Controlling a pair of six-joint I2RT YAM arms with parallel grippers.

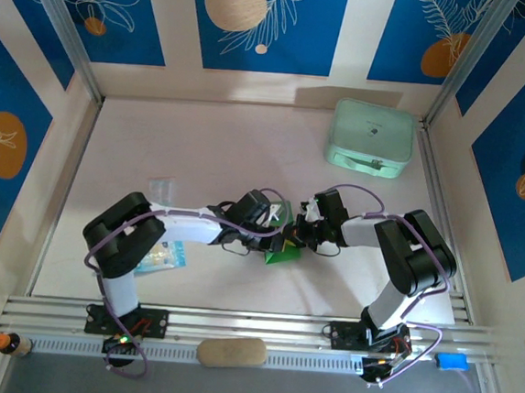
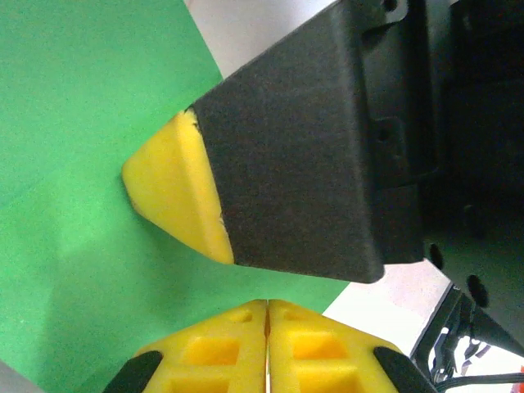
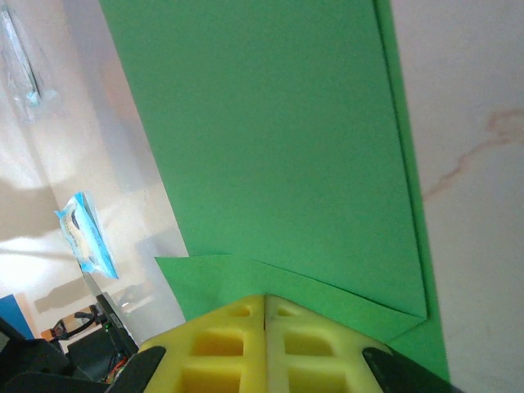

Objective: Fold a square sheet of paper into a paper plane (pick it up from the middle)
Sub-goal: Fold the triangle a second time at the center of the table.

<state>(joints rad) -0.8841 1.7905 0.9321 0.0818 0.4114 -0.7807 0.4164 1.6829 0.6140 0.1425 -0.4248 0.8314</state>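
The square sheet of paper (image 1: pixel 284 252) lies partly folded on the table (image 1: pixel 248 149) between my two arms, in the nearer half; it is no dart yet. My left gripper (image 2: pixel 268 319) has its yellow tips pressed together just over the green. My right gripper (image 3: pixel 265 315) is likewise closed, sitting at a small folded flap. I cannot tell whether either has paper nipped between its tips or merely presses down on it. From the left wrist I see one yellow fingertip (image 2: pixel 172 192) of the right gripper bearing on the sheet.

What worries me is how close together the two grippers are. Any sideways stroke to sharpen a crease may knock one into the other. If a tip drags rather than slides, the thin sheet may wrinkle, tear, or skate across the smooth table and spoil the alignment. Lifting either tip too soon, I judge, lets the flap spring open.
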